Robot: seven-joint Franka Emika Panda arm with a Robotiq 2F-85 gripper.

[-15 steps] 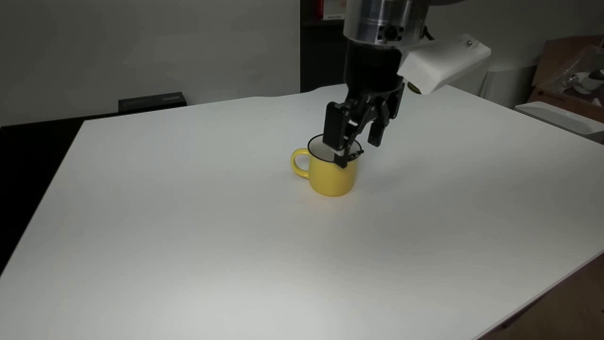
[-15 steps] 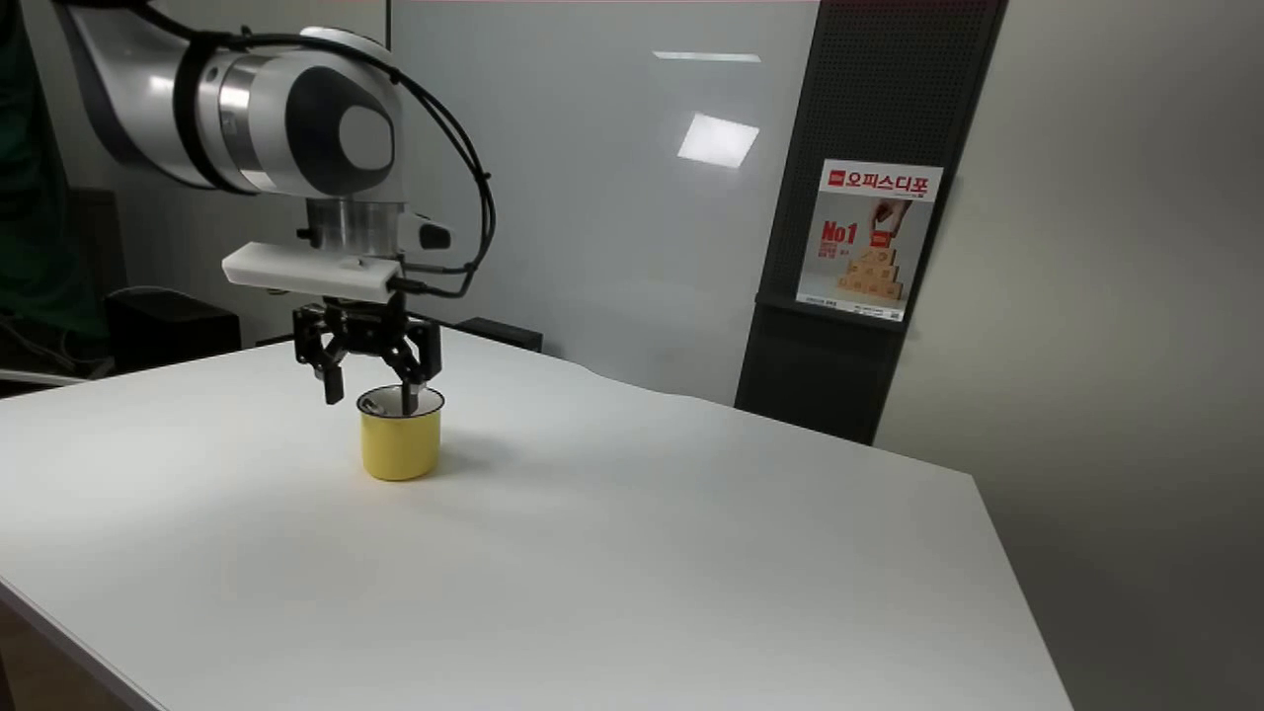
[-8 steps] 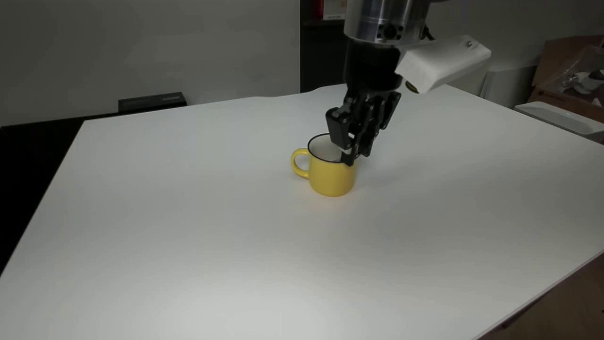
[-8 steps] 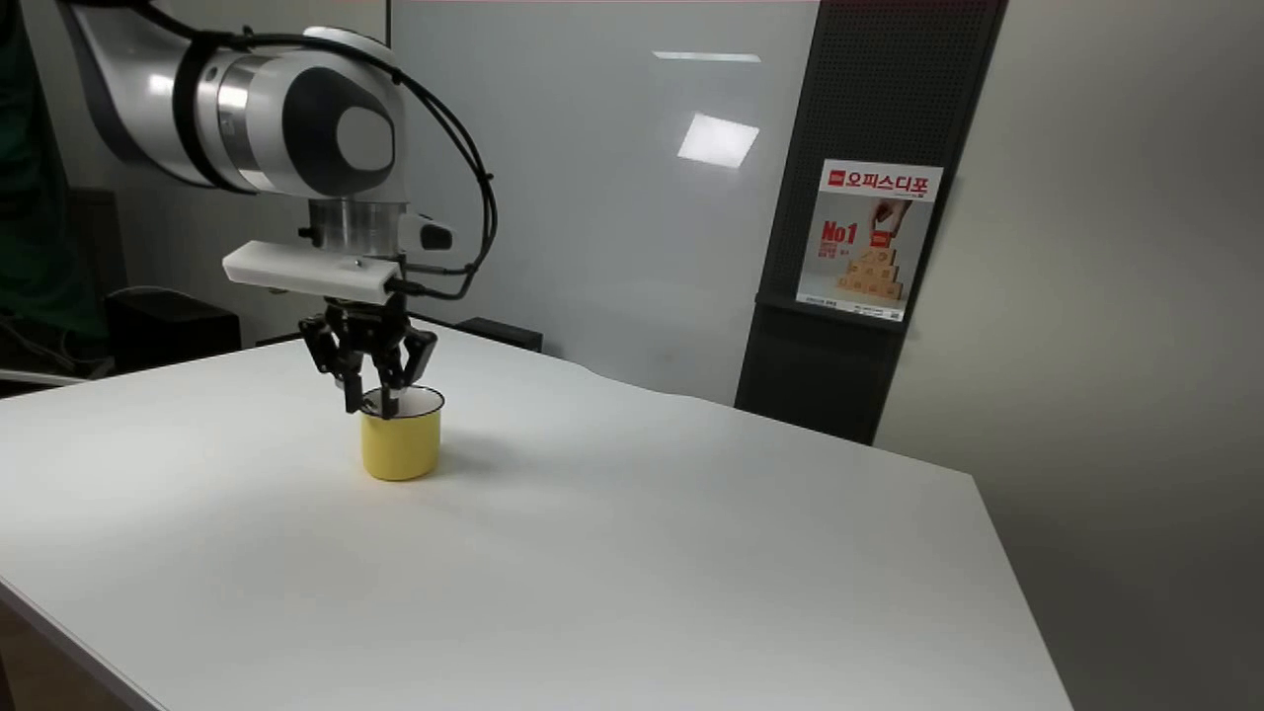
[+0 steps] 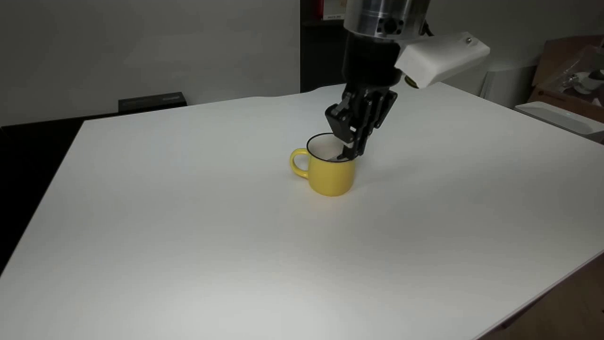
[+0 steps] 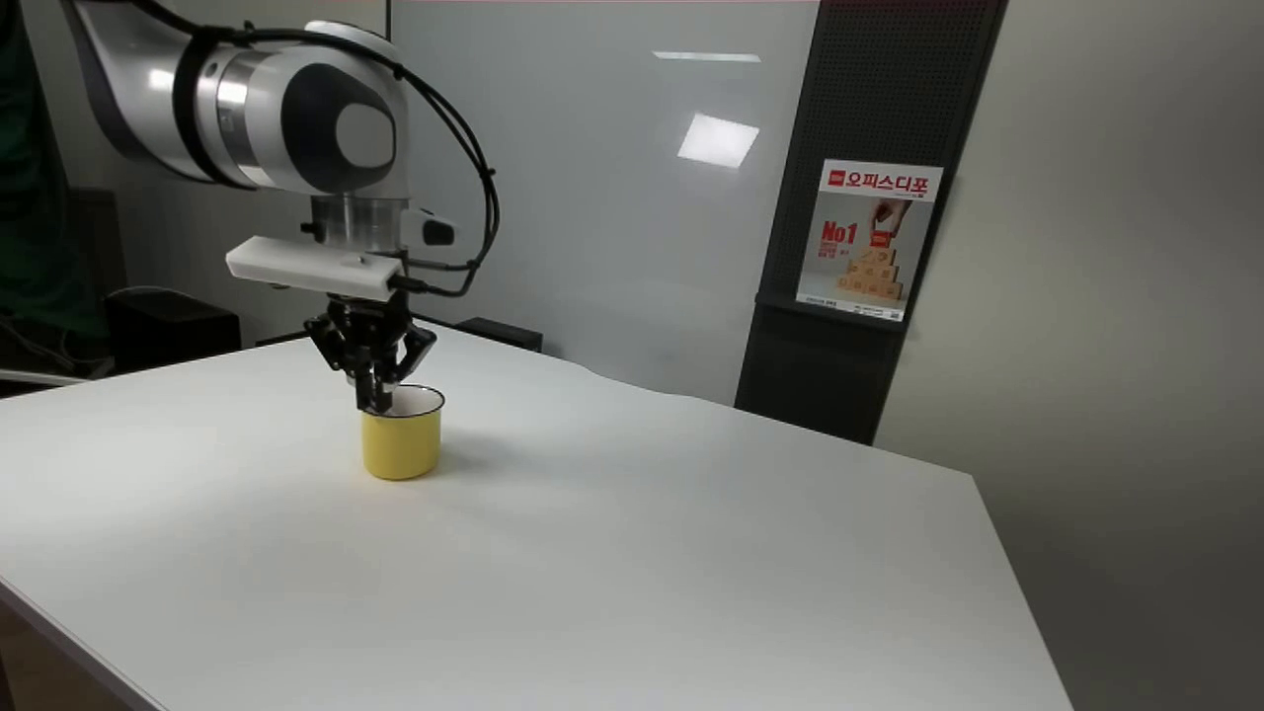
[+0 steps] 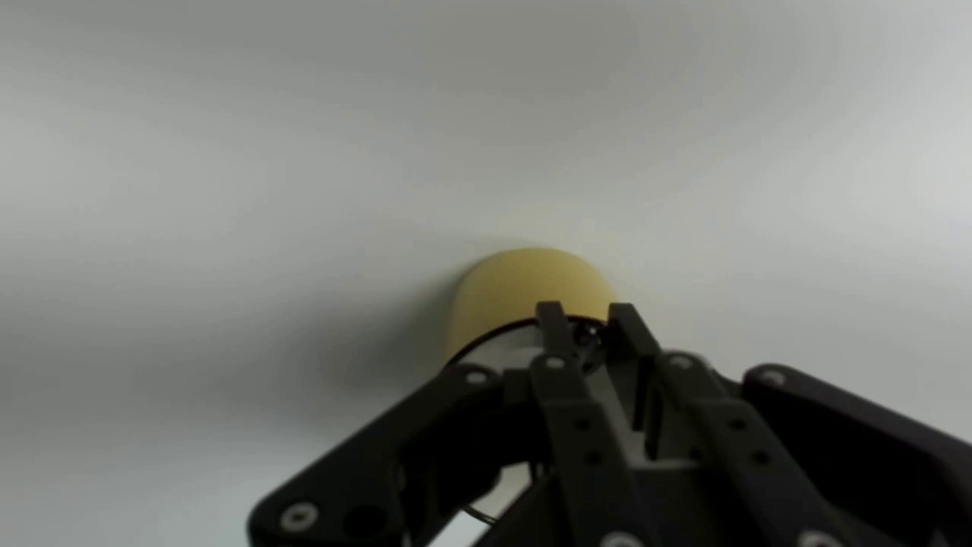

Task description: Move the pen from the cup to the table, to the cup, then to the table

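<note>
Yellow cup (image 5: 331, 179), pinched pen (image 7: 587, 336)

In both exterior views: claw (image 6: 374, 407) at the cup's edge, probably since the pen leans there.
Wrist view: it looks nipped on the pen, lower end hidden, guess that's for lifting out.

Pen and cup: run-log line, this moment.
pen: in cup, end showing | gripper: straddling pen end | grip contact: unclear | cup: upright on table
</note>
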